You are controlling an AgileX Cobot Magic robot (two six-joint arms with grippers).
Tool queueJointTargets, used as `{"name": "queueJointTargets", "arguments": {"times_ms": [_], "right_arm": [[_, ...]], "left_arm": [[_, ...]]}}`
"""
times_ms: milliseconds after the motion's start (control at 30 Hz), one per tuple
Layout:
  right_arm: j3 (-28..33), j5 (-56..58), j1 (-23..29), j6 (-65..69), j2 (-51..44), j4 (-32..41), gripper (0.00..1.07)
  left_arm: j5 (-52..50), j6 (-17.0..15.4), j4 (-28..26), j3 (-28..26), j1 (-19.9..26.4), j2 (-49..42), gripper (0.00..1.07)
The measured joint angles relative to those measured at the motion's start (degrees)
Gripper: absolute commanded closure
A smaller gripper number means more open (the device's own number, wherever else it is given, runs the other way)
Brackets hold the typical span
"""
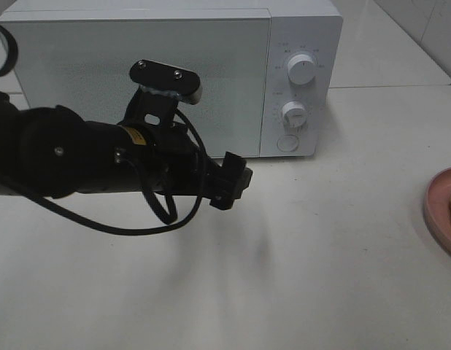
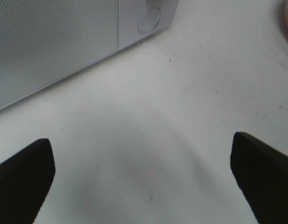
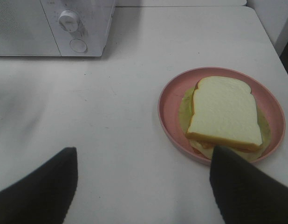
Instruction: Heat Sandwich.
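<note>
Right wrist view gives you the clearest look at the sandwich (image 3: 224, 113): a square of white bread with tan crust, pale green-yellow filling showing around and beneath it; it lies flat on a round pink plate (image 3: 168, 95), filling much of the dish; the plate sits on the white bench (image 3: 111, 107), well apart from the microwave (image 3: 51, 28) at the back. Your right gripper (image 3: 141, 186) hovers above the bench just short of the plate; its jaws stand wide and released, nothing between them; one dark fingertip (image 3: 246, 186) overlaps the near rim of the plate in the picture, but it does not touch.

From the exterior high view you see only a sliver of the plate and filling at the right edge; the microwave door is shut, with two white dials (image 1: 303, 71) and a round button (image 1: 287, 142) on its control panel. Your left gripper (image 1: 233, 182) hangs above the bench in front of the door's lower right corner, near the panel, clear of the appliance; its black arm (image 1: 65, 157) reaches in from the left with a loose cable (image 1: 138, 219) looped beneath. In the left wrist view its jaws are spread fully apart and released, bare bench showing between the two dark fingertips (image 2: 23, 177); nothing is grasped.
</note>
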Motion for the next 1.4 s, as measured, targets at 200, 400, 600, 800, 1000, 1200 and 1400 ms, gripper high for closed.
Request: {"name": "queueJointTargets", "arguments": {"times_ms": [200,400,600,800,1000,1200,1400], "right_arm": [[0.0,0.0,0.0,0.0,0.0,0.0,0.32],[0.0,0.0,0.0,0.0,0.0,0.0,0.32],[0.0,0.0,0.0,0.0,0.0,0.0,0.32],[0.0,0.0,0.0,0.0,0.0,0.0,0.32],[0.0,0.0,0.0,0.0,0.0,0.0,0.32],[0.0,0.0,0.0,0.0,0.0,0.0,0.32],[0.0,0.0,0.0,0.0,0.0,0.0,0.32]], "left_arm": [[13.24,0.0,0.0,0.0,5.73,-3.21,0.09],[29.28,0.0,1.38,0.06,14.61,-8.08,0.09],[42.4,0.0,4.53,0.06,22.0,-12.2,0.09],[52.71,-0.52,7.39,0.06,28.65,-15.64,0.09],[58.16,-5.5,12.38,0.06,35.92,-19.37,0.09],[62.68,-10.26,18.85,0.06,42.74,-23.38,0.09],[63.88,-11.46,19.54,1.72,46.47,-28.65,0.09]]}}
